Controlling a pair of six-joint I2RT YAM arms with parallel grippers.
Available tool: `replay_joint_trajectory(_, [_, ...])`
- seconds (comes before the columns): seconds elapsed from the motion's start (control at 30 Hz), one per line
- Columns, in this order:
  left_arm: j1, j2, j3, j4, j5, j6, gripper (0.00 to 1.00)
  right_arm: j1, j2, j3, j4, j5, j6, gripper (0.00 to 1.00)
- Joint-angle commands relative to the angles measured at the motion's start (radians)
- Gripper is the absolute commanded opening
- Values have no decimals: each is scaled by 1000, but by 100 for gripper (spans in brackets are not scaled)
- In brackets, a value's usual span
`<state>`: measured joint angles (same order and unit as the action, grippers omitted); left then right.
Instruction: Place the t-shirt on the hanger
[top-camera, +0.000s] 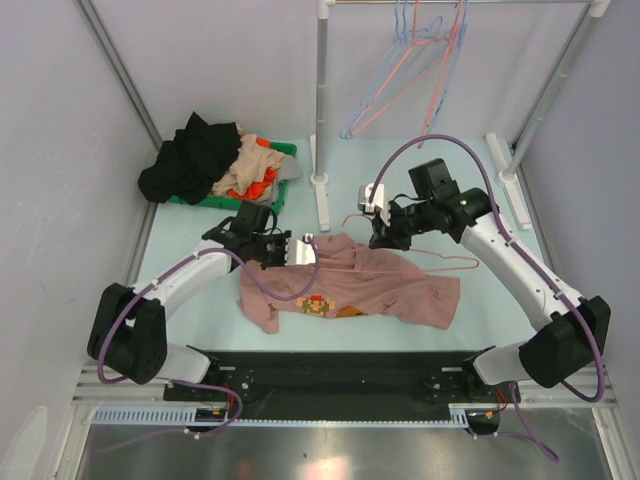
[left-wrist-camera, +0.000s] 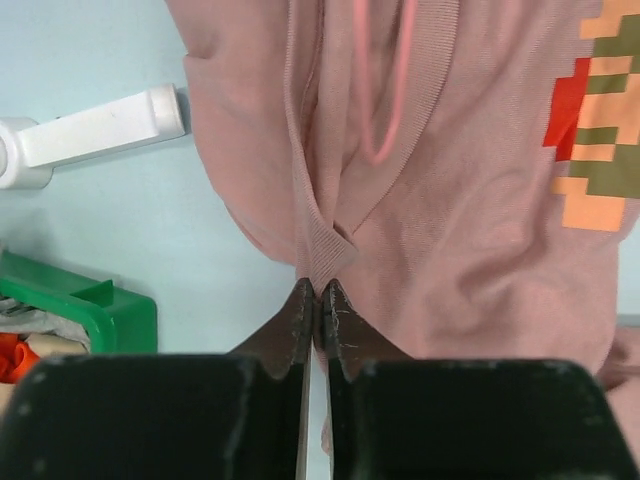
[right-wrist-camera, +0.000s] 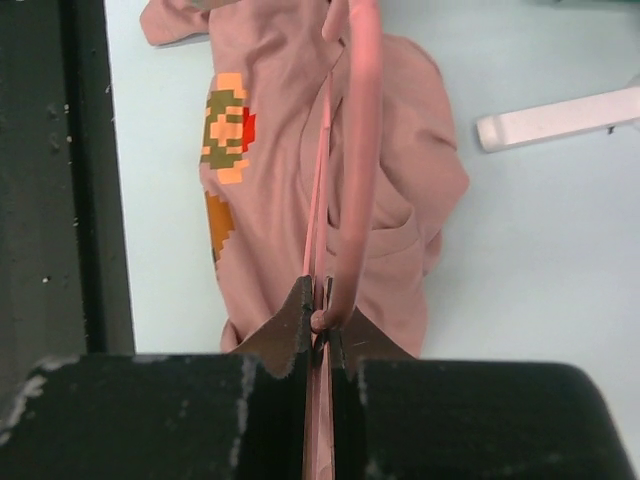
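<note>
The dusty-pink t-shirt (top-camera: 385, 285) lies crumpled on the table between the arms, its pixel-art print (top-camera: 317, 303) facing up. My left gripper (top-camera: 300, 250) is shut on the ribbed collar edge; in the left wrist view the gripper (left-wrist-camera: 318, 287) pinches a fold of the t-shirt (left-wrist-camera: 470, 220). The pale-pink hanger (top-camera: 452, 260) lies partly inside the shirt, one arm showing at the right. My right gripper (top-camera: 378, 238) is shut on it. The right wrist view shows the gripper (right-wrist-camera: 324, 305) clamping the hanger (right-wrist-camera: 358, 150) above the t-shirt (right-wrist-camera: 265, 230). The hanger wire shows inside the collar (left-wrist-camera: 402, 80).
A green bin (top-camera: 287, 153) at back left holds black, beige and orange clothes (top-camera: 195, 160). A white rack pole (top-camera: 321, 100) stands behind the shirt, its foot (left-wrist-camera: 100, 125) near the collar. Light-blue and pink hangers (top-camera: 400, 80) hang from the rail at back right.
</note>
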<state>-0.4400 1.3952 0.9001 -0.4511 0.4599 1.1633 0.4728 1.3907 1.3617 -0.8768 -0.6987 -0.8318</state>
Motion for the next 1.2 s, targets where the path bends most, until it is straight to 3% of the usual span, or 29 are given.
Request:
replay_joint_trajectory(0.0, [7,-7,42,-64,57,33,5,12,-1,31,104,30,-29,0])
replay_joint_trajectory(0.73, [32,-8,126,-141,112,-2,4,62,103,45,210,12,-89,0])
replay_joint_trajectory(1.17, [34,-65,143,-166,174,-59,4,98,225,109,367,-148,45,0])
